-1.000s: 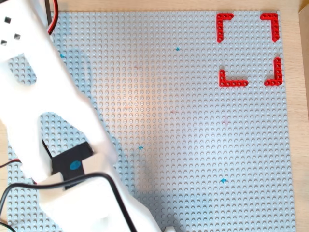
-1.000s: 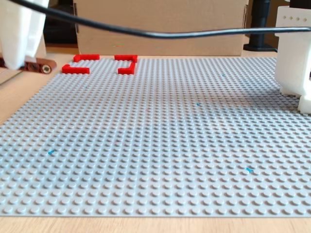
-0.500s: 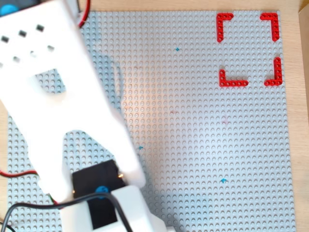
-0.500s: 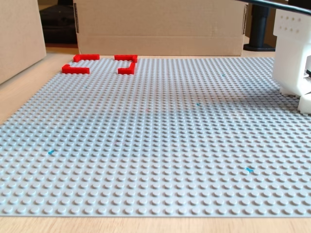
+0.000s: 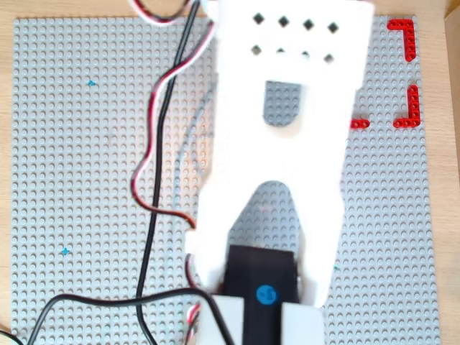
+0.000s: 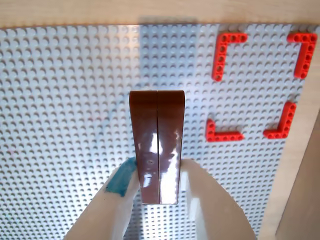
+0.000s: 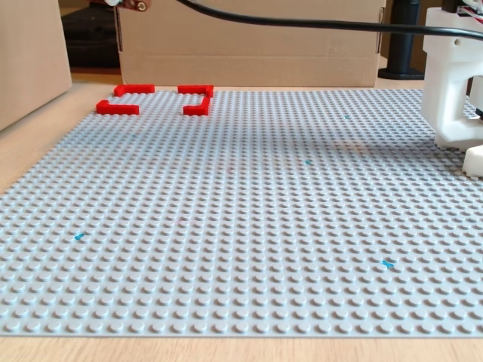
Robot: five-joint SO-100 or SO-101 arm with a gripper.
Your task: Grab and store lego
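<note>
Reddish-brown and glossy, the lego [image 6: 157,145] sits clamped between the white fingers [image 6: 210,200] of the end effector [image 6: 158,187], lifted above the grey baseplate [image 6: 60,100] in the wrist view. Four red corner pieces [image 6: 224,50] mark a square near one corner of the baseplate, just beside the brick's far end. From overhead, the white arm [image 5: 280,144] covers the baseplate's middle and hides two of the corner pieces.
</note>
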